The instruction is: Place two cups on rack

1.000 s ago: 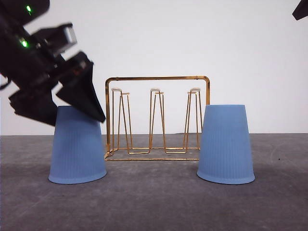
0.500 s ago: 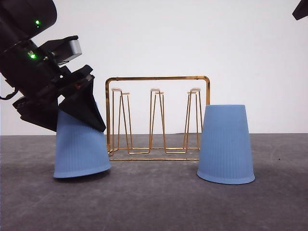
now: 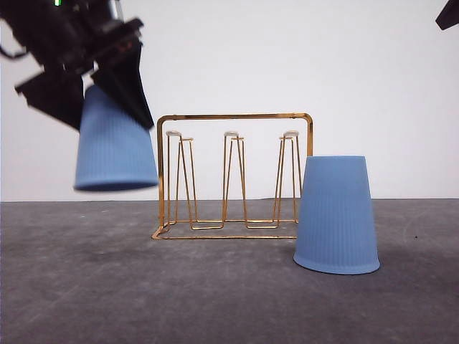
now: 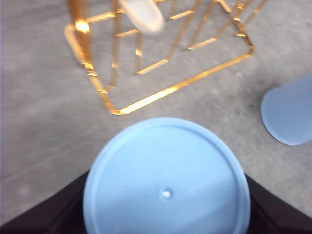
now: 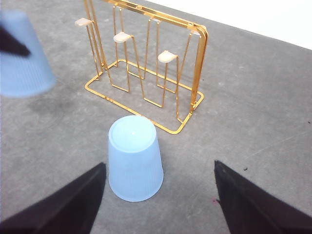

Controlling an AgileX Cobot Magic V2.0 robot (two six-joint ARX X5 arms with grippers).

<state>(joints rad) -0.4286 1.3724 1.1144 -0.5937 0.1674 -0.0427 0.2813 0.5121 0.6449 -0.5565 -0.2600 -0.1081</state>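
Observation:
My left gripper is shut on one light blue ribbed cup. It holds the cup upside down in the air, left of the rack and about level with the rack's top. In the left wrist view the cup's flat base sits between the dark fingers. The gold wire rack stands mid-table with white-tipped prongs. The other cup stands upside down on the table at the rack's right end. My right gripper hovers open above and to the right of this cup, apart from it.
The table is dark grey and a white wall stands behind it. A dark tip of my right arm shows at the top right corner. The rack's base lies just beyond the held cup.
The left cup went from standing on the table, to tilted, to lifted clear. My left gripper rose with it. The right cup and the rack stayed put.

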